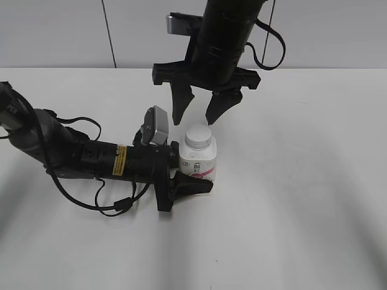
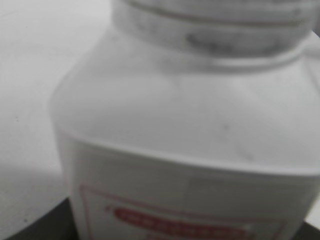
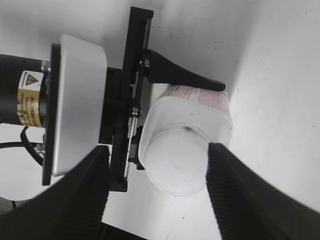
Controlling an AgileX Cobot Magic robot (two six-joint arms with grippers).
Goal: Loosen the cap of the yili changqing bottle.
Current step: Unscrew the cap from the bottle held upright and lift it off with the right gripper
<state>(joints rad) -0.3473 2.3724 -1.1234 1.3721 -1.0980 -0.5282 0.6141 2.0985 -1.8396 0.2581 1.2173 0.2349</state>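
The yili changqing bottle [image 1: 198, 162], white with a pink-red label, stands upright on the white table. Its white ribbed cap [image 1: 198, 136] is on. My left gripper [image 1: 195, 181] lies low along the table and is shut on the bottle's body; one finger shows in front, the other is hidden behind. My right gripper [image 1: 195, 118] hangs open just above the cap, apart from it. In the left wrist view the bottle [image 2: 190, 150] fills the frame, blurred, with the cap [image 2: 215, 25] at the top. In the right wrist view the cap [image 3: 175, 160] sits between my open fingers [image 3: 157, 150].
The left arm's body and cables [image 1: 91, 160] lie across the table [image 1: 302, 211] to the left of the bottle. The left wrist camera housing [image 3: 75, 105] is close beside the cap. A grey wall runs behind the table.
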